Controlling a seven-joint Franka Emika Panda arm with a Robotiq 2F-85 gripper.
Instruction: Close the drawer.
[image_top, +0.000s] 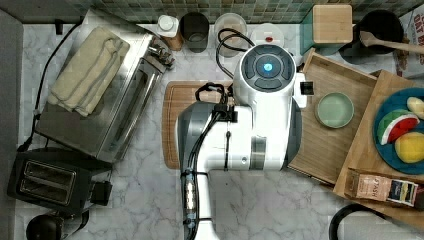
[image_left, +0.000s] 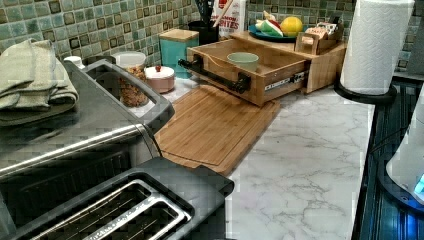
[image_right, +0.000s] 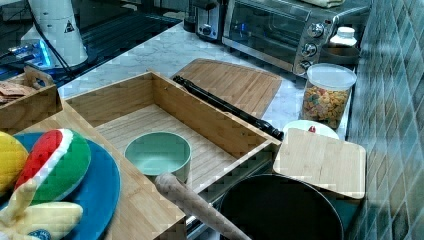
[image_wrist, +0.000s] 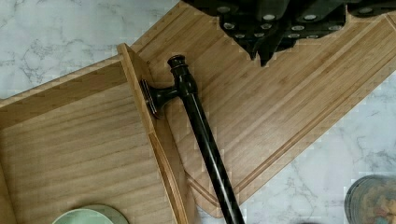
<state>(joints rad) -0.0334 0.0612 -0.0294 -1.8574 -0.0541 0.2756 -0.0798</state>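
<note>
Drawer (image_right: 150, 117) stood pulled well out of its wooden cabinet (image_left: 320, 65), its front overhanging the far edge of the cutting board (image_left: 215, 125) on the marble table (image_left: 305, 165). A green bowl (image_right: 158, 154) sat on the drawer's striped floor, toward the right view's left. A long black handle bar (image_wrist: 201, 135) ran across the drawer front, held off it on short posts. The hand (image_wrist: 271, 28) hung above the cutting board, well above the bar and off to its side, not touching it; whether it was open or closed I could not tell.

To close the drawer well, the hand should probably come down against the middle of the bar or the front panel and push squarely along the slides, since an off-centre push could twist the drawer and bind it. A steady, slow push would keep the bowl from sliding.
</note>
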